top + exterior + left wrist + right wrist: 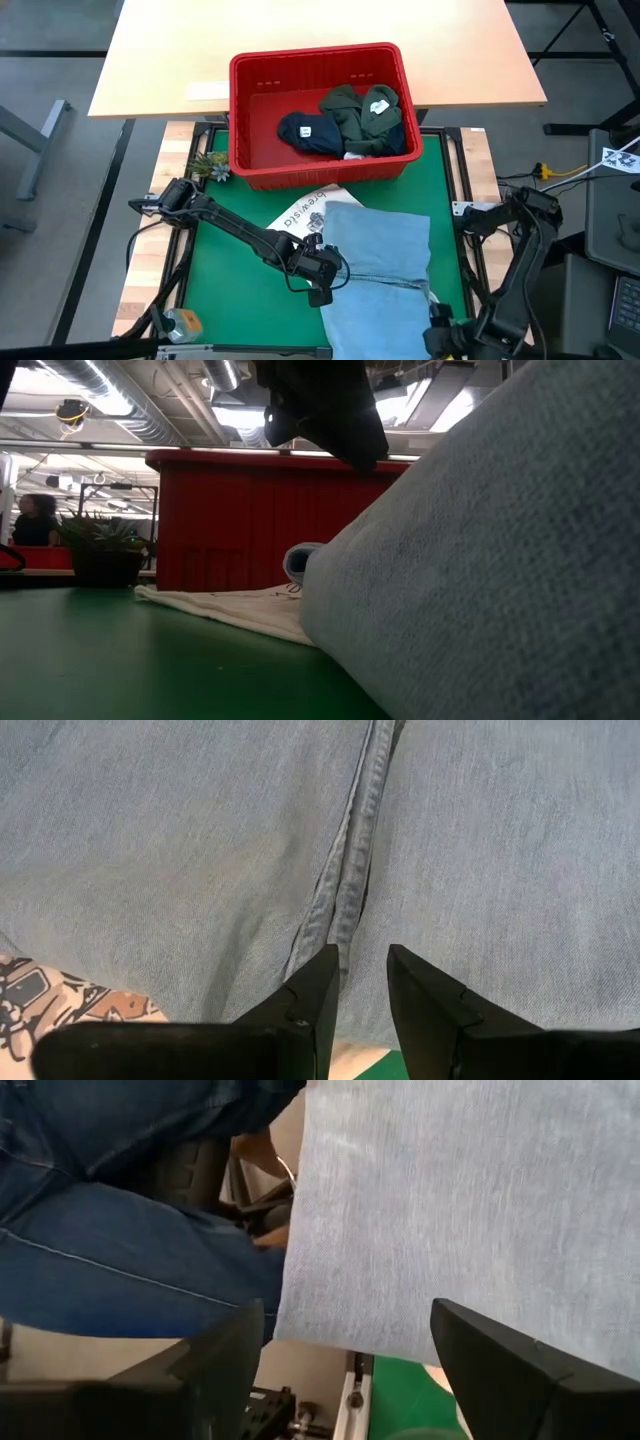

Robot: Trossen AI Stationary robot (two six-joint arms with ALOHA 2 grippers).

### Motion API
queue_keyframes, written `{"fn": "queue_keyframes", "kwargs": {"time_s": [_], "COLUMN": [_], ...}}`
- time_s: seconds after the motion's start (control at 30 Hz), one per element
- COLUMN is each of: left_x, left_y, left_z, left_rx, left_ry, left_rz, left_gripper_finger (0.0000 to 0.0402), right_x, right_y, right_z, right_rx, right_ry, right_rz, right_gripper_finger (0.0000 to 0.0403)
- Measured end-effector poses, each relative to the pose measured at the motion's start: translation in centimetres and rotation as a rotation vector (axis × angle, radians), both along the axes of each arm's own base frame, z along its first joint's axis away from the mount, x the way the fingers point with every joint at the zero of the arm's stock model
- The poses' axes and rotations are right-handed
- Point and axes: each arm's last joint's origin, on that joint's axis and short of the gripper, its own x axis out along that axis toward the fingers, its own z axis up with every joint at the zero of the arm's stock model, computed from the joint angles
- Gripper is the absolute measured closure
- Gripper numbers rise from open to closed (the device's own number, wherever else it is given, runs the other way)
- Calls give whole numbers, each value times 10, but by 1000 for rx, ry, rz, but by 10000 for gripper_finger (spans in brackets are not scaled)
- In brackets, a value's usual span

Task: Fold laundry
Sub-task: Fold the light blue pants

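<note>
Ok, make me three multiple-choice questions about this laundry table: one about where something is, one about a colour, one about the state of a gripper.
1. Where do the navy and olive garments lie?
A. In the red basket
B. On the green mat
C. On the floor

2. What colour is the garment spread on the mat?
A. White
B. Light blue
C. Red

3. How does the right gripper stand?
A. Shut on the basket
B. Shut on the tote bag
C. Open, holding nothing

Answers:
1. A: the navy garment and olive garments sit inside the red basket.
2. B: the denim garment on the green mat is light blue; the left gripper rests at its seam.
3. C: the right gripper shows its fingers far apart, with nothing between them, at the denim's edge.
</note>
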Motion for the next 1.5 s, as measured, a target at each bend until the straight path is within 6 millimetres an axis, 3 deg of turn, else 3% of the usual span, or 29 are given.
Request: {"fn": "queue_keyframes", "kwargs": {"time_s": [0.27,0.7,0.93,1.2,1.5], "left_x": [0,0,0,0,1], "left_y": [0,0,0,0,-11], "left_z": [0,0,0,0,3], "left_rx": [0,0,0,-1,-42], "left_ry": [0,0,0,0,-40], "left_rz": [0,0,0,-1,-86], "left_gripper_finger": [318,318,317,317,317], "right_x": [5,9,7,10,22], "right_y": [19,28,22,9,4], "right_z": [-37,-83,-99,-101,-116], "right_rx": [-80,-267,-396,-528,-559], "right_ry": [46,72,130,142,207], "right_rz": [146,286,289,257,232], "right_gripper_finger": [114,114,114,116,203]}}
